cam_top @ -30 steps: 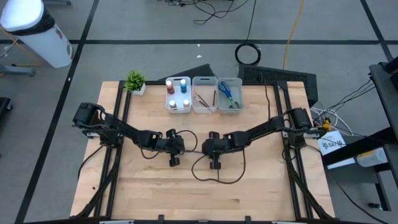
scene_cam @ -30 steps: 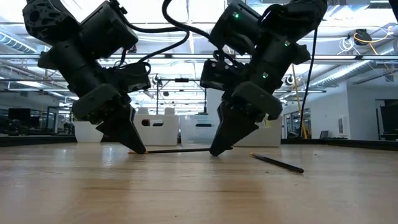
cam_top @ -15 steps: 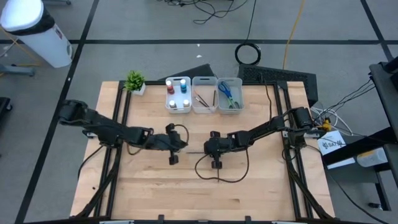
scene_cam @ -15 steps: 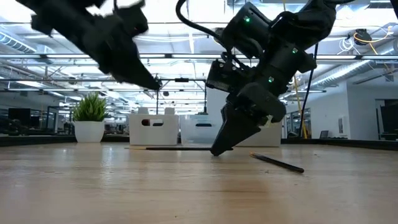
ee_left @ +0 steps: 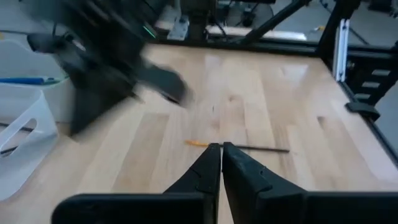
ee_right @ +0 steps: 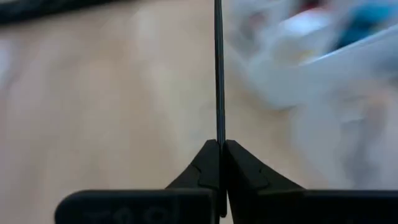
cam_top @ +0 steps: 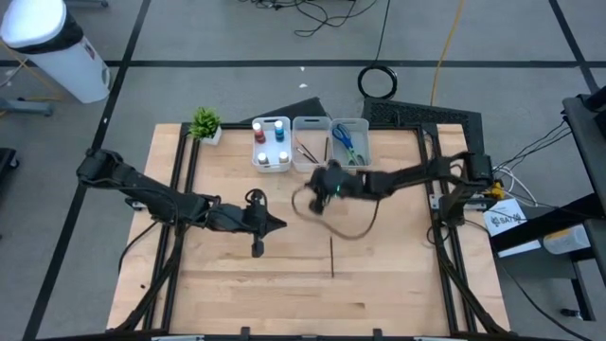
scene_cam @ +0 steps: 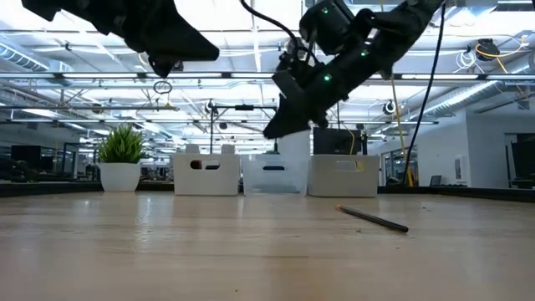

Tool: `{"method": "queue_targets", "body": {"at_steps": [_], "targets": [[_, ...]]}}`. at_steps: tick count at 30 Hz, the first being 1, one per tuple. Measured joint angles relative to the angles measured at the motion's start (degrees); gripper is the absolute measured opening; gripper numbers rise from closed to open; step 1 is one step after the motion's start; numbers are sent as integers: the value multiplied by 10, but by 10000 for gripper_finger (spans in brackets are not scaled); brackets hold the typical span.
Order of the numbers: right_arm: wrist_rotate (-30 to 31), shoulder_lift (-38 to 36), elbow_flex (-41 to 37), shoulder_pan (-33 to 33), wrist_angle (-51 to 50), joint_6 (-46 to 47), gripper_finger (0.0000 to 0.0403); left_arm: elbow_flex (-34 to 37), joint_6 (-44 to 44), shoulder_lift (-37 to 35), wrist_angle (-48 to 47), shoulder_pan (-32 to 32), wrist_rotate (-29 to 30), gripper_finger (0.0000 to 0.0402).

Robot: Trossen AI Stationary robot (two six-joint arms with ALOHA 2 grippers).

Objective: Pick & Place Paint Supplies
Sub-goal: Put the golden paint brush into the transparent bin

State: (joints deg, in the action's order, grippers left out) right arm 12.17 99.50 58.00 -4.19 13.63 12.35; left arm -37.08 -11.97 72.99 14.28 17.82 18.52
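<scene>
Clenching a thin brush (ee_right: 219, 68) that points straight ahead, the right tool (cam_top: 329, 186) hovers at 6 o'clock of the middle bin (cam_top: 311, 167), while the left tool (cam_top: 273, 224), closed and empty, waits mid-surface.

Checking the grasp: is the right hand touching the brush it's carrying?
Touching. The right wrist view shows the right hand with its fingers closed together on the thin dark brush, which sticks straight out from between them.
</scene>
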Motion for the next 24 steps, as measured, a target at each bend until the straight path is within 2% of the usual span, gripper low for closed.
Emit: {"method": "queue_targets", "body": {"at_steps": [6,12,19,24], "targets": [[62,-18,0,-88,14,1,1,0,10,0,-14,0,0,30],[71,20,-1,-151,17,25,1,0,16,2,-13,-5,0,30],[71,37,-2,-161,20,30,5,0,15,2,-22,-5,1,30],[71,32,-2,-161,14,31,39,0,15,2,-21,-5,1,31]]}}
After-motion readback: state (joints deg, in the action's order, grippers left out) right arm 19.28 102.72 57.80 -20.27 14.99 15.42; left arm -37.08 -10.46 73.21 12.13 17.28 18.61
